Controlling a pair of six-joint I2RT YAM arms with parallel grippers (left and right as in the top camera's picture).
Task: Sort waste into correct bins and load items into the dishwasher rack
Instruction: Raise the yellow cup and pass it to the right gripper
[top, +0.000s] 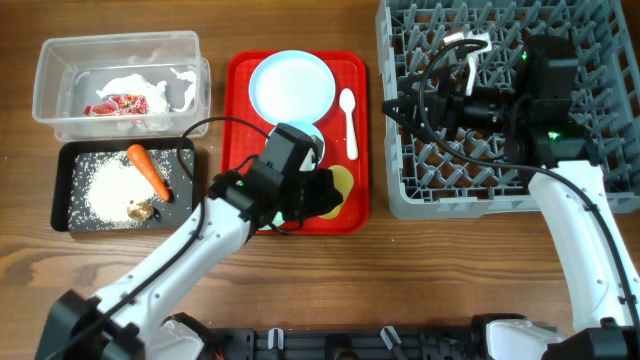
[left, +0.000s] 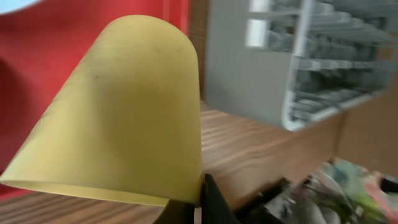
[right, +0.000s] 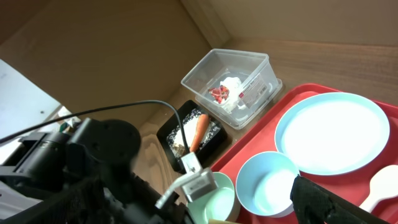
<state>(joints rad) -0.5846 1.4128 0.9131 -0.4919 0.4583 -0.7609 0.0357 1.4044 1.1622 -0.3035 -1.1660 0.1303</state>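
left wrist; left claw (top: 328, 190) clamped on yellow cup (left: 124, 112); right claw (top: 420, 105) wide over rack (top: 600, 30)

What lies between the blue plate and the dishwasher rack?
In the overhead view, the white spoon lies on the red tray between the plate and the rack.

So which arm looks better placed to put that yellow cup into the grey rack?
Right, I'd say. The left gripper is shut on the yellow cup over the red tray, beside the rack. The right gripper hangs open over the rack, holding nothing.
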